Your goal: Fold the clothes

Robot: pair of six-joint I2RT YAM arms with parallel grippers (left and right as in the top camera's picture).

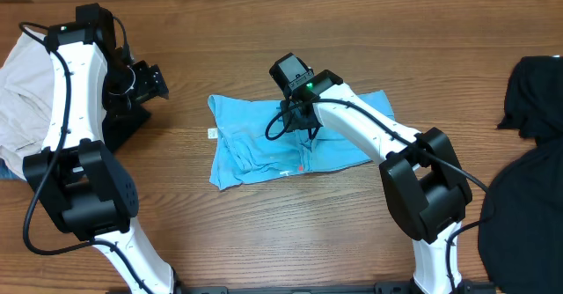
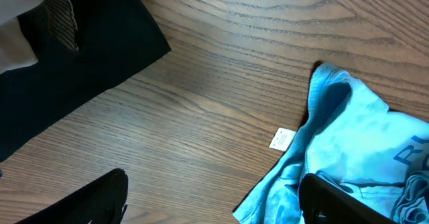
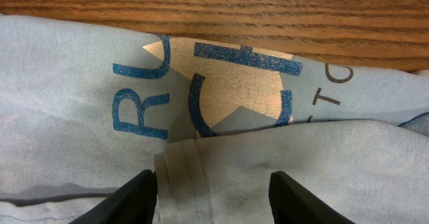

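The light sky-blue T-shirt lies crumpled and partly folded in the middle of the wooden table, with a small red-orange mark near its front edge. My right gripper is low over its middle. In the right wrist view the gripper is open, its fingers either side of a folded hem of the shirt below the printed lettering. My left gripper is open and empty, left of the shirt. In the left wrist view the gripper hovers over bare wood beside the shirt's corner.
An off-white garment is heaped at the left edge. Black garments lie at the right edge. A small white tag sticks out at the shirt's left edge. A black cloth lies behind the left gripper.
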